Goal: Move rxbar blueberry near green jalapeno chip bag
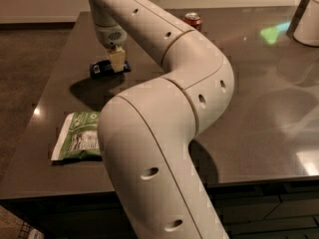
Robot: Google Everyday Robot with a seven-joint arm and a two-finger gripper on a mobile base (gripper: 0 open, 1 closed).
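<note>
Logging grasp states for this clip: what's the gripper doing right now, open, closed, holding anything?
Gripper: low at the rxbar blueberry; closed, but whether it is gripping the bar cannot be told.
</note>
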